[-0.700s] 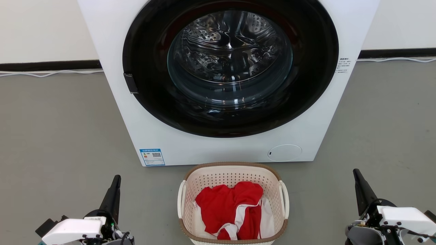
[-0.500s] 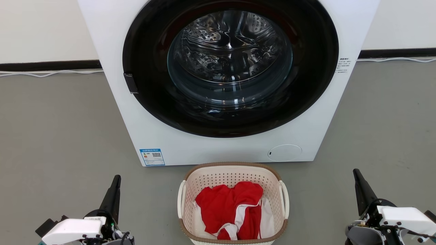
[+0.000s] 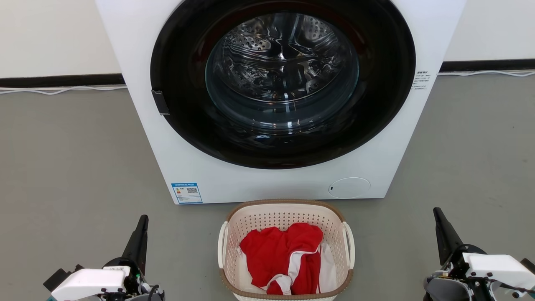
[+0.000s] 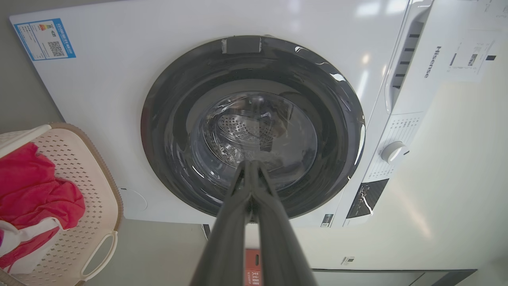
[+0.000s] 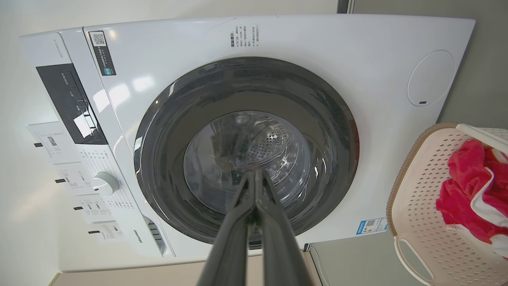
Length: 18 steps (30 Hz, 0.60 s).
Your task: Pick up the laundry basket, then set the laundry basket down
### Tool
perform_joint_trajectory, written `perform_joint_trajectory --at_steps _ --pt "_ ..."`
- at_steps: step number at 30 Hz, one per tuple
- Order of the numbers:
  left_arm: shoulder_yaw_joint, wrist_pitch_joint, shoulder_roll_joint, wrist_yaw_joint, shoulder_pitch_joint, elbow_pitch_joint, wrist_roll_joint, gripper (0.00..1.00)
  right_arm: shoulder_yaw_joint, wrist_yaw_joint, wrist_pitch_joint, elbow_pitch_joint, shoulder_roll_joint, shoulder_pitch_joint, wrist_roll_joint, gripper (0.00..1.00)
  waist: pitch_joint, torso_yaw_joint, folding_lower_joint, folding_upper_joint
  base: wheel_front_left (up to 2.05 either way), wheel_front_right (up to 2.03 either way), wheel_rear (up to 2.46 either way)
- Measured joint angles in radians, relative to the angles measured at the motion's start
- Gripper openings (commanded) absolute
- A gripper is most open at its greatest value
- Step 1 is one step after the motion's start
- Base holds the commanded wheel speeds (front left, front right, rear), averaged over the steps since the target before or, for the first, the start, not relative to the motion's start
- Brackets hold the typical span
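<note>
Laundry basket [image 3: 271, 218] stands on the floor [image 3: 62, 167] just before the washer [image 3: 167, 159], probably light and stiff with its red garment [image 3: 276, 251], best taken by the white side handles [image 3: 222, 243]; left hand [image 3: 143, 221] and right hand [image 3: 437, 214] are closed and empty.

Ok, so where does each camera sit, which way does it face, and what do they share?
Head view: on the head, facing forward and down at the washer and laundry basket; left gripper lower left, right gripper lower right.
Left wrist view: on that wrist, looking along its shut fingers at the washer door; basket at left edge.
Right wrist view: likewise along its shut fingers; basket at right edge.
Shared: all three show door and basket.
</note>
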Motion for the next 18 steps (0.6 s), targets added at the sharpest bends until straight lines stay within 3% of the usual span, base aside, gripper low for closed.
perform_joint_trajectory --at_steps 18 --pt "0.0 0.0 0.0 0.0 0.0 0.0 0.0 0.0 0.0 0.0 0.0 0.0 0.0 0.0 0.0 0.0 0.0 0.0 0.0 0.0 0.0 0.0 0.0"
